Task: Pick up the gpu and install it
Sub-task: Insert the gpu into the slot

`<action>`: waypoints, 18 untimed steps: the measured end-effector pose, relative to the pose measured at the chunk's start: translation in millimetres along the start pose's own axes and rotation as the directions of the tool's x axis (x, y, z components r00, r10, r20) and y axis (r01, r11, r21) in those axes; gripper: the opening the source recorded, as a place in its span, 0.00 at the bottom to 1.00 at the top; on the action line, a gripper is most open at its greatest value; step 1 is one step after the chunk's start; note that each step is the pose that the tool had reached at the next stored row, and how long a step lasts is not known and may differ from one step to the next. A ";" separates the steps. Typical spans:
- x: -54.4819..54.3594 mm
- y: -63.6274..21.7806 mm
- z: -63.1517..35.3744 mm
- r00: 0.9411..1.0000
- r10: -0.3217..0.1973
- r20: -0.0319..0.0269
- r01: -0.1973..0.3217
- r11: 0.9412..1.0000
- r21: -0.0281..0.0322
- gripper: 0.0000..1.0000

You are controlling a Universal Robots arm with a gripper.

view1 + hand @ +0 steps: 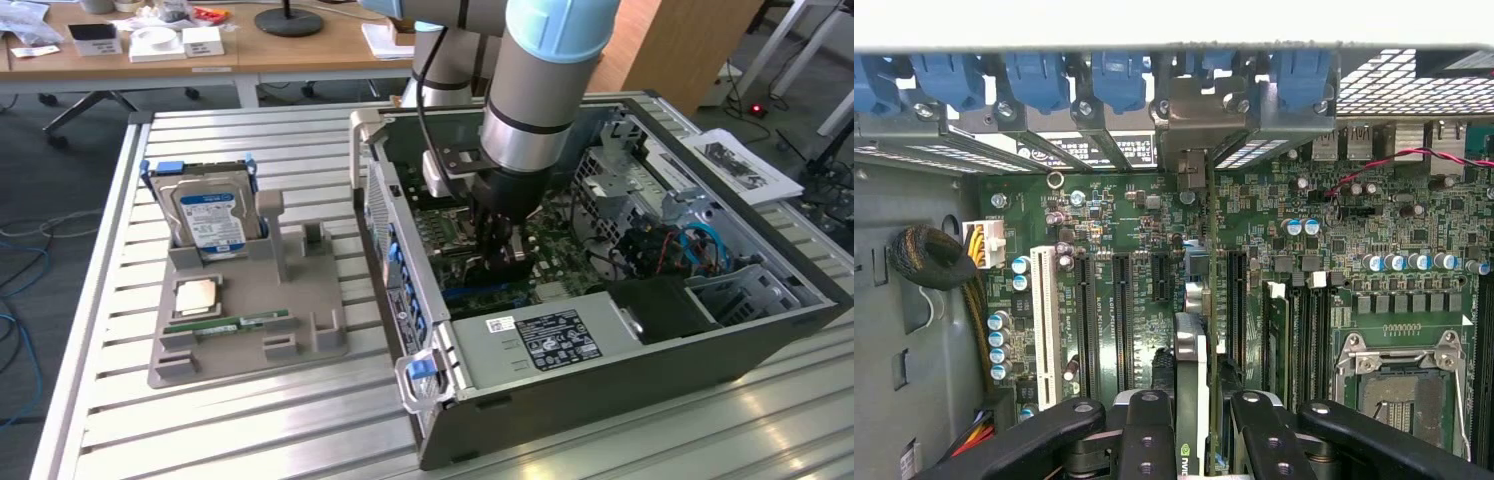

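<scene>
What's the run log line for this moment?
tool: shut on gpu | place: inside computer case, over motherboard | gpu: edge-on, bracket at rear slots

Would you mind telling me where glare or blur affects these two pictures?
Exterior view: daylight glares off the ribbed aluminium table, strongest toward that view's right, while the open grey computer case stays shadowed inside. Wrist view: the black gripper looks soft up close, and the case's pale edge is washed out.

The gpu [1192, 400] stands edge-on between the fingers [1146, 430], its lower end cut off by the wrist view's edge. In the exterior view the fingers [505, 245] hide the card inside the computer case [601, 370]. The label [550, 338] print is unreadable.
</scene>
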State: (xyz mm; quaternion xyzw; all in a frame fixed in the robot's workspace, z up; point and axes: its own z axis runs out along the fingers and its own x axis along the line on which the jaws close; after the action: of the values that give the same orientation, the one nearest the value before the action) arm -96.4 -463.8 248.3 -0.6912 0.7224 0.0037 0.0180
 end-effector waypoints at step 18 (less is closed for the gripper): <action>0.0 0.0 1.1 1.000 0.000 0.000 0.000 1.000 0.000 0.26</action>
State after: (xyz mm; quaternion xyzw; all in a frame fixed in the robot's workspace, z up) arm -96.4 -463.8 247.1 -0.6912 0.7224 0.0038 0.0181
